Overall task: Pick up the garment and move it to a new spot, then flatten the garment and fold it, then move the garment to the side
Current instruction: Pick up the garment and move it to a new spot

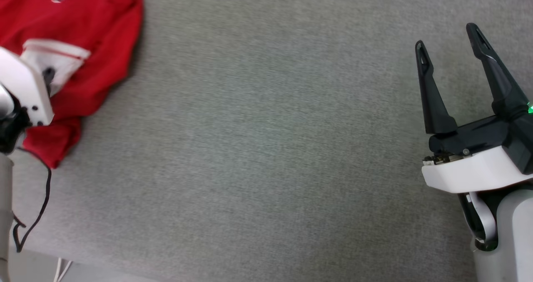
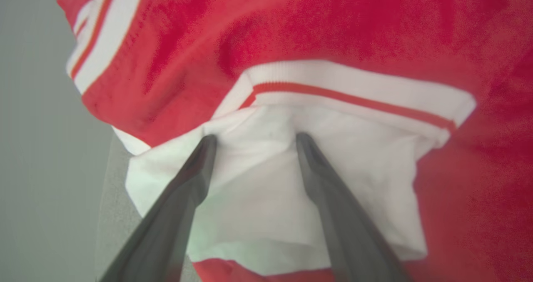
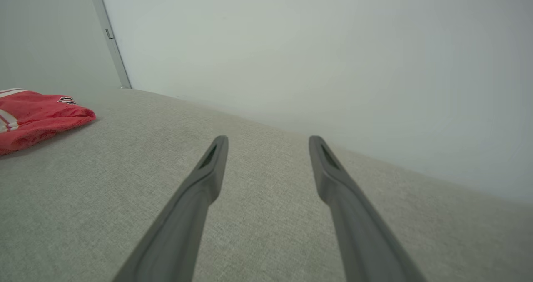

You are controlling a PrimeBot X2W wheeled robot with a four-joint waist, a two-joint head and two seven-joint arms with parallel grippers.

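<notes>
Garment: the red jersey-style T-shirt with white short sleeves and red-and-white striped trim is seen crumpled in a loose heap at the far left of the grey woven fabric surface; a strip of its lettering is visible at the top edge of the head view
Left gripper: the two long dark fingers of the left gripper are spread apart, with their tips set against a bunched white sleeve just below its striped cuff; a fold of cloth lies between them, but nothing is clamped
Right gripper: the right gripper is spread wide and carries nothing; it is held over bare surface at the right, well apart from the garment
Done: no part of the task is judged complete, since the garment is neither lifted, flattened nor folded
In hand: the pick-up is judged to be the step being prepared, with the sleeve taken as the grasp point
Left to do: the fingers are to be closed on the cloth, then the garment is to be lifted, carried to a new spot, spread flat, folded and moved to the side
</notes>
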